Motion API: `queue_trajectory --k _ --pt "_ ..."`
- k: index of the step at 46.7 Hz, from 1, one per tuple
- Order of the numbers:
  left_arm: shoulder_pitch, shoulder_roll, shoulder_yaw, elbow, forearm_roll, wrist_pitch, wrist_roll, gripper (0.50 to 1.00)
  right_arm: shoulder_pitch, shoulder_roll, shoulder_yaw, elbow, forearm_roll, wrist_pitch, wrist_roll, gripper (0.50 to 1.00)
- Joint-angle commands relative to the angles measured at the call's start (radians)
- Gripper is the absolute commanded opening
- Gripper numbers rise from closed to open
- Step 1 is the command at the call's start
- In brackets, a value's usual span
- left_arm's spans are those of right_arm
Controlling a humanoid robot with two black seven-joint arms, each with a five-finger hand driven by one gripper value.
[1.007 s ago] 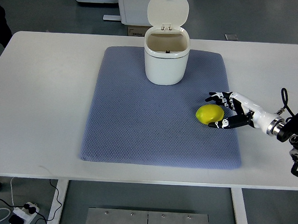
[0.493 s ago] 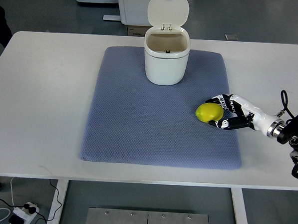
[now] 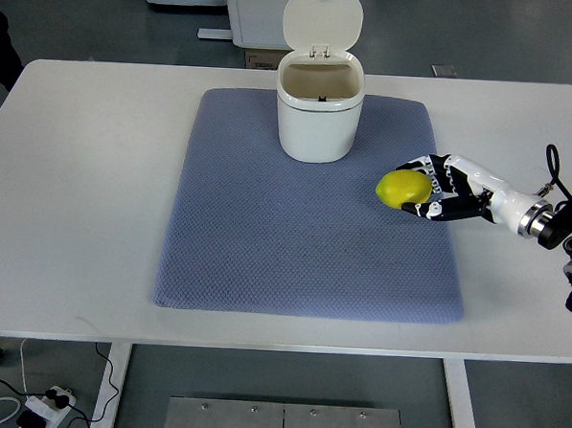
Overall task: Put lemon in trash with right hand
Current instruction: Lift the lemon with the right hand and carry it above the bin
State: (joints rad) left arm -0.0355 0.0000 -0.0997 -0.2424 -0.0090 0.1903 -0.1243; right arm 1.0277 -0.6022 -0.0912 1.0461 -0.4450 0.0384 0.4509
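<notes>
Blue mat (image 3: 285, 233) on white table (image 3: 86, 194); power strip (image 3: 48, 405) on floor.

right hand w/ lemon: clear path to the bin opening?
Probably yes. The right hand is closed on the lemon, the trash bin stands with its lid up, and only bare mat lies between them.
</notes>
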Motion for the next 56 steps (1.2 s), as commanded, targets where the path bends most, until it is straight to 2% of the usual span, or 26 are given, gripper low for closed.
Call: queue_trajectory --k 1,17,31,42,56 --pt "0.000 0.000 0.000 0.000 0.000 0.000 0.000 1.000 0.021 -0.021 -0.001 0.000 0.011 0.006 -0.008 0.500" --pt "-0.001 0.000 0.000 0.000 0.000 0.000 0.000 1.000 0.127 -0.071 -0.012 0.002 0.051 0.025 -0.055 0.500" --pt "0.000 0.000 0.000 0.000 0.000 0.000 0.000 1.000 0.340 -0.074 -0.148 0.002 0.158 0.026 -0.095 0.500" --pt "0.000 0.000 0.000 0.000 0.000 0.000 0.000 1.000 0.521 -0.004 -0.307 -0.003 0.268 0.021 -0.121 0.500" --pt "0.000 0.000 0.000 0.000 0.000 0.000 0.000 1.000 0.649 0.105 -0.443 -0.023 0.350 0.008 -0.155 0.500"
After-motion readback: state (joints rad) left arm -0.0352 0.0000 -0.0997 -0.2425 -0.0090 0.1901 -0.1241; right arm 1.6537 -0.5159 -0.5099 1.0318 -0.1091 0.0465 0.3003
